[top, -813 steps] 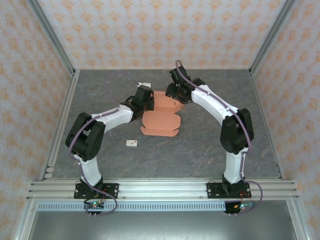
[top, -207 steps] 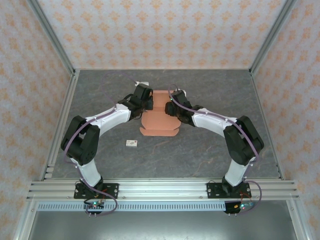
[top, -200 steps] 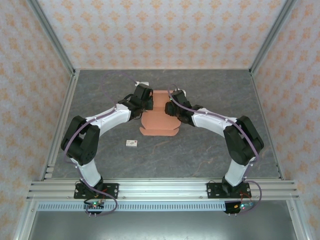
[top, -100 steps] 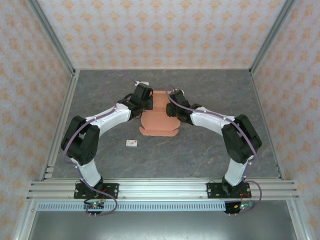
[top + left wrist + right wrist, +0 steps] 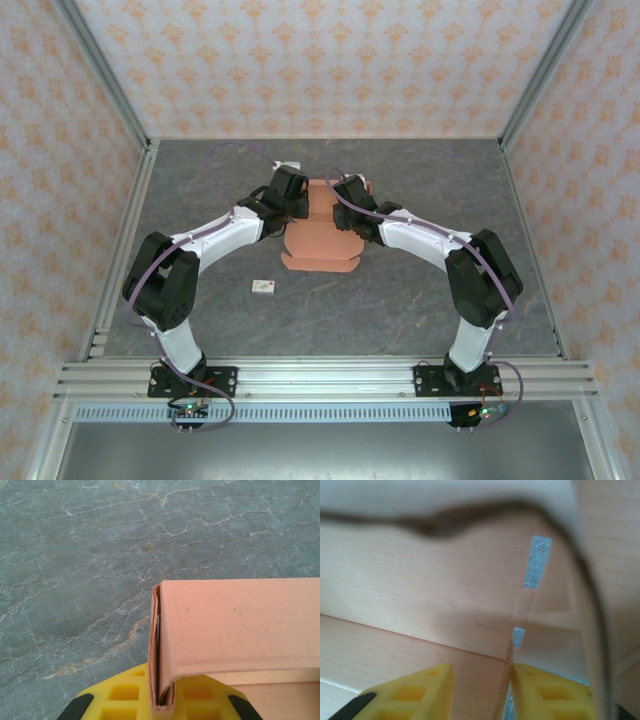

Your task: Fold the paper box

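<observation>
Pinching salmon-orange thin cardboard paper box (image 5: 235,625) wall, left gripper (image 5: 162,702) clenched; right gripper (image 5: 481,685) parted astride flap (image 5: 512,645). Risk: skewed closing crumples flap, shifts box.

Top view, centre: the upper side edges of the salmon-orange cardboard box (image 5: 318,240) are covered by the left arm's black wrist (image 5: 285,192) and the right arm's black wrist (image 5: 348,200). Tiny white tag (image 5: 264,287), lower left of the box: red mark too small to read.

Left wrist view: yellow fingers of the left gripper (image 5: 162,702) are cut by the bottom edge; the box runs off the right edge.

Right wrist view: soft only at the near edge. A dark curved band (image 5: 425,527), blurred, crosses top and right. Right gripper (image 5: 481,675) is cut at the bottom; flap-to-finger contact cannot be told.
</observation>
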Motion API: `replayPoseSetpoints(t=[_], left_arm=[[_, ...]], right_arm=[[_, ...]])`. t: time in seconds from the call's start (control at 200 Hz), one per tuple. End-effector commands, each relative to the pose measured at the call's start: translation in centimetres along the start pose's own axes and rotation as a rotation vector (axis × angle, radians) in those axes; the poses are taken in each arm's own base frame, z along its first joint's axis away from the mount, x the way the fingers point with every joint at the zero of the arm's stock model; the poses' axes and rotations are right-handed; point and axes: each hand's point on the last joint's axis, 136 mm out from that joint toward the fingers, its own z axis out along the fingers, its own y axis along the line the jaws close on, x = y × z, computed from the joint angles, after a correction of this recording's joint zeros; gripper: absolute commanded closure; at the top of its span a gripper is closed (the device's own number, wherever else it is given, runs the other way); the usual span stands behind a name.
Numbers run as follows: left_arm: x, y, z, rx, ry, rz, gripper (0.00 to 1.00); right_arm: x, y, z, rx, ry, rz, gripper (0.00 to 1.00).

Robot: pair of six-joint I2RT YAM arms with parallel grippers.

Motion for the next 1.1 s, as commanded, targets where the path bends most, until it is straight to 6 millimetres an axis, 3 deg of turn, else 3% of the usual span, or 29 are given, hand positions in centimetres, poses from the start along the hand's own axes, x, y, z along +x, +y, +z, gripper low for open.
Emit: replayPoseSetpoints(t=[0.0,0.13,0.33,0.581,0.746,0.836,0.941,1.096], left_arm=[[-1.1,-0.3,-0.5,0.000,-0.022,-0.004,1.00],[-0.9,-0.3,-0.4,0.000,-0.015,-0.005,1.00],[-0.9,-0.2,-0.3,-0.010,-0.016,0.002,1.00],[-0.6,0.8,-0.1,-0.036,-0.011,0.004,1.00],[-0.8,1.5,-0.2,-0.027,-0.007,-0.007,1.00],[-0.9,1.7,-0.4,-0.012,-0.009,-0.009,1.00],[-1.2,1.8,-0.6,0.017,-0.006,-0.022,1.00],[-1.3,1.7,-1.0,0.056,0.002,-0.034,1.00]], right_arm=[[-0.5,1.8,-0.5,-0.086,-0.007,0.008,0.68],[-0.2,2.7,-0.1,-0.127,0.012,0.001,0.70],[-0.5,1.8,-0.7,-0.080,0.015,-0.038,0.66],[-1.0,1.2,-5.1,-0.115,-0.006,-0.088,0.50],[-0.5,1.3,-9.9,-0.218,-0.029,-0.122,0.47],[-0.8,0.2,-12.2,-0.265,-0.071,-0.128,0.46],[-2.4,-2.3,-13.4,-0.338,-0.137,-0.059,0.43],[-4.6,-5.5,-12.6,-0.479,-0.192,0.009,0.41]])
